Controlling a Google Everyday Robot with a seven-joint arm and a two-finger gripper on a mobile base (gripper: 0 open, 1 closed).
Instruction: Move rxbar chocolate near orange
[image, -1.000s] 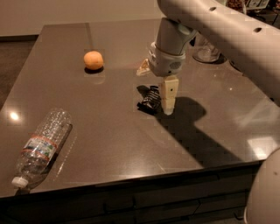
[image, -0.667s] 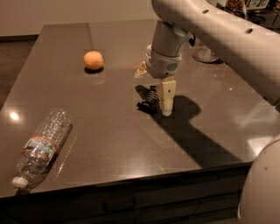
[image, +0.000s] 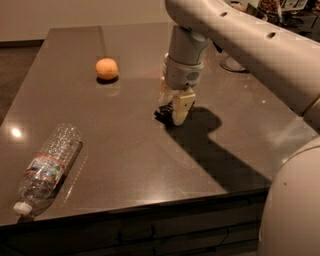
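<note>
The orange (image: 107, 68) sits on the dark table at the far left. The rxbar chocolate (image: 164, 112) is a small black bar near the table's middle, mostly hidden between the pale fingers (image: 181, 106). My gripper (image: 172, 107) points down from the white arm, right at the table surface, and its fingers are closing around the bar. The bar lies well to the right of the orange and nearer the front.
A clear plastic water bottle (image: 46, 167) lies on its side at the front left, near the table's front edge (image: 150, 200). A glass object (image: 231, 62) stands at the back right behind the arm. The robot's white body (image: 292, 210) fills the lower right.
The gripper has shifted a little to the left, and the near finger has come in against the black bar. The orange and the bottle have not moved.
</note>
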